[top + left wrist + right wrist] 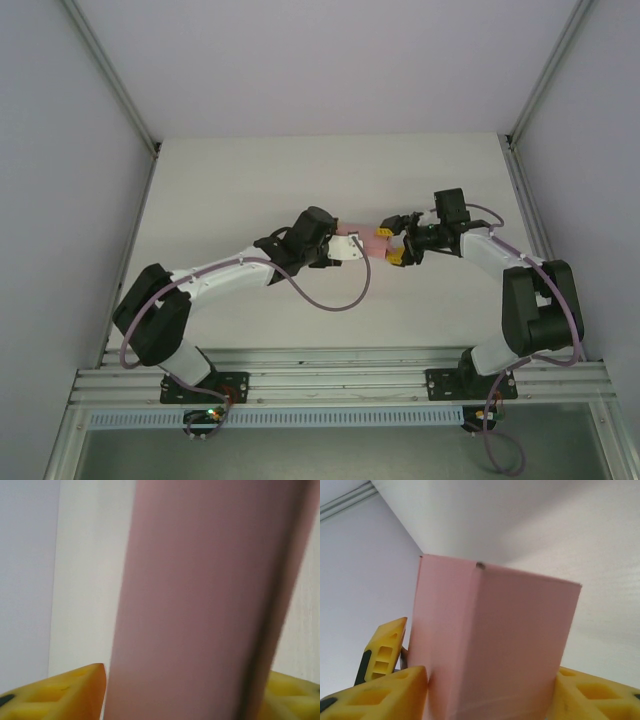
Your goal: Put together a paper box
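White tabletop (300, 180) spreads between pale walls, and in the overhead view both my arms reach inward and meet near its middle, where the paper box (373, 241) hangs between them, a small pink block lifted off the surface. My left gripper (360, 247) comes at it from the left and my right gripper (394, 242) from the right, its yellow fingers set on the far and near sides of the box. From my left wrist the box (200, 600) is a broad, blurred pink panel running up from between my yellow fingertips (70, 695) — one at each lower corner, both against the card, so those jaws are closed onto it at about the box's width. From my right wrist the box (495, 640) stands upright as a folded shape with one crisp vertical edge and a closed top, wedged between my two yellow fingers (375, 700) — these jaws pinch it too. Another yellow finger (382, 650) shows just left of the box, beside its side wall.
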Motion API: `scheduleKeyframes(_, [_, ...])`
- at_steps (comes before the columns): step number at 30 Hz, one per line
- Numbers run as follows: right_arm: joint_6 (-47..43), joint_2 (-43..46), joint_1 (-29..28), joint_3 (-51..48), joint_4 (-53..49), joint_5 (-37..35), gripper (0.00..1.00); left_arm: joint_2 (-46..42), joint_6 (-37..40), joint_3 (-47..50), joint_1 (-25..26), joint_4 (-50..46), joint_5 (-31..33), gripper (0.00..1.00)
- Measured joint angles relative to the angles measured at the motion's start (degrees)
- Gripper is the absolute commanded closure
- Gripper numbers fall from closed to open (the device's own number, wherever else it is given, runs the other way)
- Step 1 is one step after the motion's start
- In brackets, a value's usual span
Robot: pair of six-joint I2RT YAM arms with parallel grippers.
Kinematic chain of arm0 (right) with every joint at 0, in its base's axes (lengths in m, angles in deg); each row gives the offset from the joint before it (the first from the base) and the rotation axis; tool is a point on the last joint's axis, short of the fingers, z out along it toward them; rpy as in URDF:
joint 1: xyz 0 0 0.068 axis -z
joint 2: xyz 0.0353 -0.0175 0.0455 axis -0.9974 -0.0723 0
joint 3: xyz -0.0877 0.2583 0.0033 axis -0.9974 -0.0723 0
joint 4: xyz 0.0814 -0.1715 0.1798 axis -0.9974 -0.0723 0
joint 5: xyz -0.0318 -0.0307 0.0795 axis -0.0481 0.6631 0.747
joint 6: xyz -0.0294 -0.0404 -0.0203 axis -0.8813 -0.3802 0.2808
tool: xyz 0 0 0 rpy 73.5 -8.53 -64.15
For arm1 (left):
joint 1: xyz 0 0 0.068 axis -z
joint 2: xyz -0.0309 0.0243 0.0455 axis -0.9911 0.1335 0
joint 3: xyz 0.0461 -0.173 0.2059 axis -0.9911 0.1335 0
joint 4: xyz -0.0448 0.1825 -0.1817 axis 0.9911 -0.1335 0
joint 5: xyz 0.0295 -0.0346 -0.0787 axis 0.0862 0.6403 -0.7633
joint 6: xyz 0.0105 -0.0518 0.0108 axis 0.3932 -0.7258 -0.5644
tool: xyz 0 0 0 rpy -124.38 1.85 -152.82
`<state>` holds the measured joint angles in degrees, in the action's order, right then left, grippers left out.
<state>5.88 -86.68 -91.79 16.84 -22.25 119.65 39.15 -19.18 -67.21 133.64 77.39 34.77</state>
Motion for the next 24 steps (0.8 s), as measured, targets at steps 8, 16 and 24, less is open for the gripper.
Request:
scheduleKeyframes(8, [-6.97, 6.29, 0.63, 0.22, -2.99, -2.78, 0.00, 0.00, 0.39, -0.79, -1.18, -2.71, -1.75, 0.43])
scheduleKeyframes(16, [-26.97, 24.22, 2.97, -0.96, -2.67, -24.76, 0.00, -0.02, -1.70, -5.77, -7.23, -14.58, -11.58, 0.46])
scheduleKeyframes(24, [-42.73, 25.40, -0.11, -4.37, 0.15, -28.74, 0.01, 0.00, -7.37, -5.95, -11.39, -18.25, -16.76, 0.47])
